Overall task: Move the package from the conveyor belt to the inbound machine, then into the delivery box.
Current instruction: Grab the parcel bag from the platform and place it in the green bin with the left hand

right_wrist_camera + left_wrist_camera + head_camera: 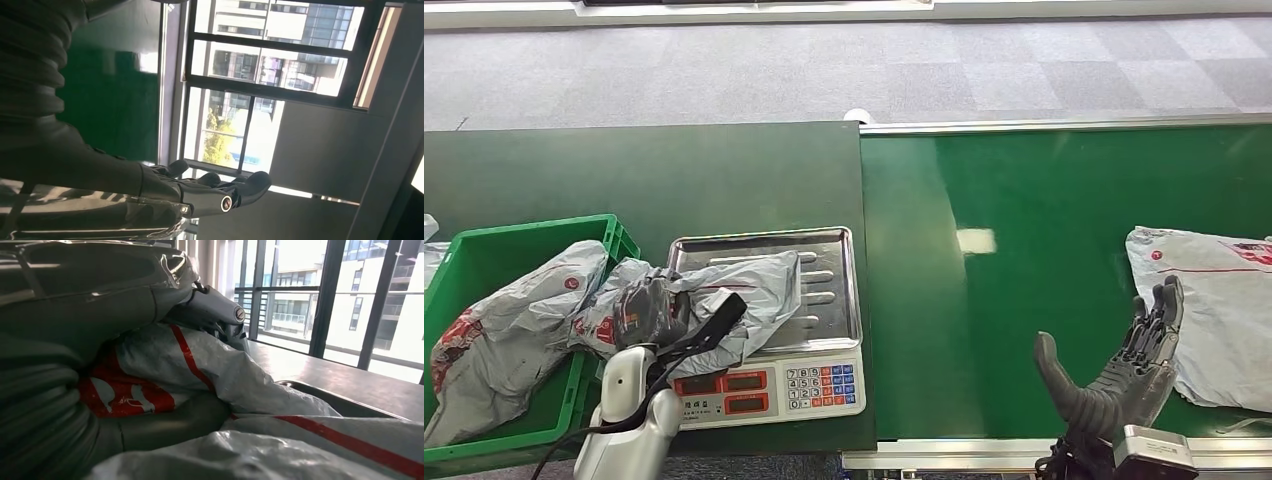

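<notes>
Green conveyor belt (pixel 1024 200) on the right, carrying a waiting grey package (pixel 1214 310). Green delivery box (pixel 484 255) on the left, one parcel (pixel 504 320) already inside. Between them, scale (pixel 824 330) under the gripped package (pixel 754 290). Left hand (pixel 652 312) clenched on its plastic; lift clear of the tray, carry over the box rim, then release. Right hand (pixel 1124 370) spread wide, holding nothing.

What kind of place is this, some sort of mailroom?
Probably a parcel-sorting setup: a green conveyor belt carrying a grey package, a weighing scale beside it, and a green crate holding bagged parcels.
</notes>
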`<control>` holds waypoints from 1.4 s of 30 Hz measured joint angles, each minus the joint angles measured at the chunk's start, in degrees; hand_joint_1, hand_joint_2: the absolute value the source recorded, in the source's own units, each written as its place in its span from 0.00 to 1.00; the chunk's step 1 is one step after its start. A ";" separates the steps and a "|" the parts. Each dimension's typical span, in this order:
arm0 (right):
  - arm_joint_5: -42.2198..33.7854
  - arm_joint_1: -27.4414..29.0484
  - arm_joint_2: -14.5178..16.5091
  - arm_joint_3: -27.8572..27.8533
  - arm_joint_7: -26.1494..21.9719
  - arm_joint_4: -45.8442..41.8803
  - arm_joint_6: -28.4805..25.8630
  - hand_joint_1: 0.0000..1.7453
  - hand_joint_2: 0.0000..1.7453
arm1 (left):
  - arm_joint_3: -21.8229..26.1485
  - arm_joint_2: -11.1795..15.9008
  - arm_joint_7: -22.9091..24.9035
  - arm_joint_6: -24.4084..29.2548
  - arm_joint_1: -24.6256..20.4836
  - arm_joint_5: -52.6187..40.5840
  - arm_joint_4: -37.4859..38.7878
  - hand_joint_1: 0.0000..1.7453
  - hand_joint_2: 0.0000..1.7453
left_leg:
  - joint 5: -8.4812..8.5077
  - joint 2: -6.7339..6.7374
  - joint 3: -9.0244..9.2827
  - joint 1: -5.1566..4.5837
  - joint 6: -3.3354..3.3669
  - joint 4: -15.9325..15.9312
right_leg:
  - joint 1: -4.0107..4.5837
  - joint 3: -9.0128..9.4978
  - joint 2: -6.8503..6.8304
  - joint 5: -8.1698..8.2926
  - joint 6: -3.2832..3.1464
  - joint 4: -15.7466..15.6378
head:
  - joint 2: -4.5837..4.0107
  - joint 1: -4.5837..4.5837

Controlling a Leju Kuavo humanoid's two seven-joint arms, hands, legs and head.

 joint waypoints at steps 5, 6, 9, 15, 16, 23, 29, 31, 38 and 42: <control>-0.03 -0.16 -0.16 0.16 0.00 0.20 -0.10 0.00 1.00 | 0.15 0.00 -0.14 -0.15 -0.32 0.03 0.12 1.00 1.00 | -0.01 0.01 -0.03 0.00 0.00 0.00 | 0.00 -0.03 0.01 -0.01 0.00 0.00 | 0.00 -0.01; -0.03 -0.17 -0.19 0.17 0.00 0.22 -0.10 0.00 1.00 | 0.16 0.00 -0.15 -0.16 -0.35 0.03 0.14 1.00 1.00 | -0.01 0.01 -0.04 0.00 0.00 0.00 | 0.00 -0.03 0.01 -0.01 0.00 0.00 | 0.00 -0.01; -0.03 -0.17 -0.25 0.19 0.00 0.25 -0.10 0.00 1.00 | 0.21 0.00 -0.15 -0.16 -0.40 0.03 0.17 1.00 1.00 | -0.01 0.01 -0.05 0.00 0.00 0.00 | 0.00 -0.04 0.01 -0.01 0.00 0.00 | 0.00 -0.01; -0.03 -0.17 -0.29 0.20 0.00 0.28 -0.10 0.00 1.00 | 0.25 0.00 -0.15 -0.16 -0.43 0.03 0.27 1.00 1.00 | -0.01 0.00 -0.05 0.00 0.00 0.00 | 0.00 -0.04 0.00 -0.01 0.00 0.00 | 0.00 -0.01; -0.03 -0.17 -0.29 0.20 0.00 0.28 -0.10 0.00 1.00 | 0.26 0.00 -0.15 -0.16 -0.45 0.03 0.28 1.00 1.00 | -0.01 0.00 -0.05 0.00 0.00 0.00 | 0.00 -0.04 0.00 -0.01 0.00 0.00 | 0.00 -0.01; -0.37 -0.14 -0.40 0.21 0.00 0.35 -0.58 0.00 1.00 | 0.39 -0.08 -8.19 0.52 -0.45 6.76 0.24 1.00 1.00 | -0.01 -0.08 -0.07 0.00 0.00 0.01 | -0.01 -0.08 -0.05 -0.02 0.02 0.00 | 0.00 -0.01; -0.88 0.01 -0.51 0.23 0.00 0.35 -0.95 0.00 1.00 | -4.09 -1.29 -30.96 3.87 3.48 24.51 -6.22 1.00 1.00 | 0.00 -0.10 -0.32 -0.04 0.03 0.05 | -0.05 -0.25 -0.11 -0.03 0.07 0.00 | 0.00 0.02; -1.08 0.07 -0.50 0.24 0.00 0.35 -1.02 0.00 1.00 | -6.63 -1.39 -37.59 7.58 5.28 31.21 -10.53 1.00 1.00 | -0.01 -0.07 -0.36 -0.05 0.03 0.06 | -0.06 -0.31 -0.06 -0.02 0.08 0.00 | 0.00 0.01; -1.20 0.12 -0.42 0.23 0.00 0.35 -1.16 0.00 1.00 | -13.38 1.18 -49.02 23.21 10.42 49.97 -27.41 1.00 1.00 | -0.06 -0.12 -0.42 0.01 0.04 0.04 | 0.01 -0.37 -0.09 -0.13 0.07 -0.01 | 0.00 -0.01; -1.33 0.20 -0.40 0.22 0.00 0.35 -1.23 0.00 1.00 | -13.51 2.73 -49.02 23.38 11.20 54.09 -32.51 1.00 1.00 | -0.05 -0.11 -0.40 0.01 0.04 0.02 | 0.02 -0.37 -0.08 -0.14 0.05 0.00 | 0.00 -0.01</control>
